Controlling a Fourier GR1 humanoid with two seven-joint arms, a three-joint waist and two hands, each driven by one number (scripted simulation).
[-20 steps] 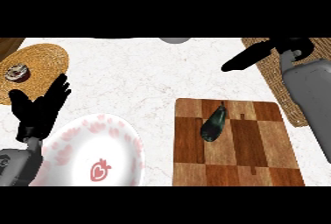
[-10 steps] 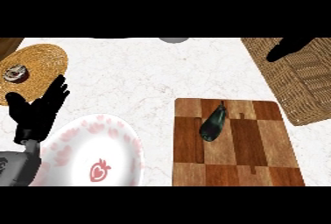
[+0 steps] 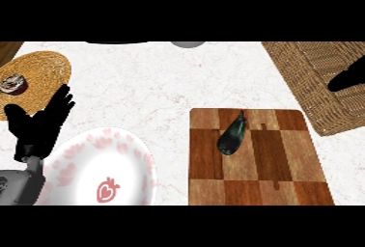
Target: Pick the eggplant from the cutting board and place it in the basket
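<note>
Eggplant (image 3: 233, 132) lies on the cutting board (image 3: 285, 179), not picked yet. Right hand (image 3: 348, 77) is over the basket (image 3: 303, 65), can't tell if open; left hand (image 3: 41, 123) rests open, empty.

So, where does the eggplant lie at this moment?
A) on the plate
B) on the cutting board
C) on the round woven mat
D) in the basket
B: the eggplant lies on the cutting board, towards its upper left part, apart from the basket and the plate.
</note>
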